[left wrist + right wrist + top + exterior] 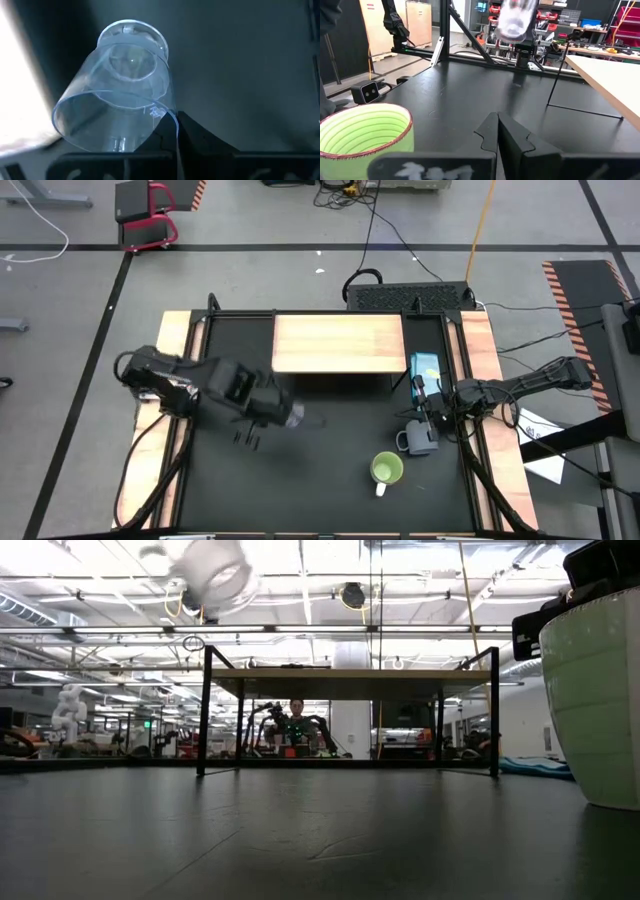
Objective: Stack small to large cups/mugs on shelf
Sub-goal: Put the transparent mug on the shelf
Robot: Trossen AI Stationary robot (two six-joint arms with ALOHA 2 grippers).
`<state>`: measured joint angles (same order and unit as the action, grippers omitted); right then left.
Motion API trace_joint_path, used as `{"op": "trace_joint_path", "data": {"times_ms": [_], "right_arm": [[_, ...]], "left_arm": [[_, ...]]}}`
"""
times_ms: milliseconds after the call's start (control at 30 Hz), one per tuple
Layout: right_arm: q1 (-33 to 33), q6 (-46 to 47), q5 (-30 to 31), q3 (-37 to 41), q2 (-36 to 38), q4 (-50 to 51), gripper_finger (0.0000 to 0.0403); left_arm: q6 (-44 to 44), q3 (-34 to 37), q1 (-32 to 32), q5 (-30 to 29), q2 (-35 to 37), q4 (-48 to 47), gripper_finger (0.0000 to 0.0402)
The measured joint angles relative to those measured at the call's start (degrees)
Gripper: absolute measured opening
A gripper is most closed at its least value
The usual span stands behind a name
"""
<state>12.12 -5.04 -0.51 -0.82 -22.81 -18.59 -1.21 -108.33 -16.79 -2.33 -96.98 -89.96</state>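
Observation:
My left gripper [292, 418] hangs over the middle left of the black table, shut on a small clear glass cup [117, 90]. The cup also shows blurred high up in the low view [215, 568] and in the right wrist view [517, 21]. The light-wood shelf [338, 343] stands on black legs at the table's far middle. A lime-green mug [387, 470] and a grey-blue mug [418, 438] stand on their bases on the table at the near right. My right gripper [497, 131] rests shut and level at the right side, behind the green mug [367, 131]. My left gripper pinches the glass cup's thin wall at the rim [166, 114] between its two fingers, one inside the mouth and one outside. The fingers come from above, pointing down. The cup is lifted clear of the table and tilted, its base [132, 37] pointing away from the gripper.
A teal box [424, 366] lies beside the shelf's right end, near my right arm [500, 390]. Light-wood strips [495, 410] run along the table's left and right sides. Open black tabletop [320, 470] lies between the shelf and the near edge.

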Motion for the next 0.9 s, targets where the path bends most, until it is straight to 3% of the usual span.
{"op": "trace_joint_path", "data": {"times_ms": [233, 433, 733, 900], "right_arm": [[0.0, -0.1, 0.0, 0.0, 0.0, 0.0, 0.0000], [0.0, -0.1, 0.0, 0.0, 0.0, 0.0, 0.0000], [0.0, 0.2, 0.0, 0.0, 0.0, 0.0, 0.0000], [0.0, 0.2, 0.0, 0.0, 0.0, 0.0, 0.0000]], "left_arm": [[-9.3, 12.5, -5.1, 0.1, 0.0, 0.5, 0.0000], [-11.6, 21.7, -6.9, 1.7, -0.1, 9.4, 0.0000], [-11.2, 25.8, -8.5, 2.0, -0.1, 18.7, 0.0000], [-11.3, 27.6, -8.6, 2.4, -2.5, 18.2, 0.0000]]}}
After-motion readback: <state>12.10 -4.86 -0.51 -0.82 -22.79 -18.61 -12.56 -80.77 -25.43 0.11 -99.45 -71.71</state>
